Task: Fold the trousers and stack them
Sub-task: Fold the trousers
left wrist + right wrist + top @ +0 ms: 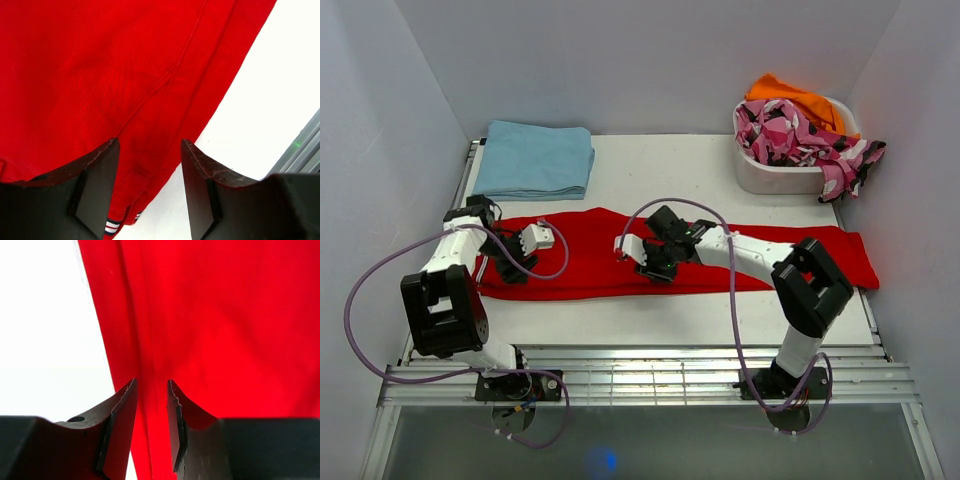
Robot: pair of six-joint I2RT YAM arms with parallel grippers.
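Lengthwise across table (670,170), trousers (580,272), left gripper (150,142) spread over left end, right gripper (151,382) narrowly parted mid-length, grip unclear.

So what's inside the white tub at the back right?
The white tub holds a pink-black-white patterned garment, spilling over its right rim, with an orange garment behind it. Anything underneath them is covered.

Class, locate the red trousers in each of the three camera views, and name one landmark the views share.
Top external: trousers stretched left to right across the middle of the white table.
Left wrist: trousers fill the upper left.
Right wrist: trousers fill the centre and right.
Shared landmark: the bare white table bordering the trousers' long edge.
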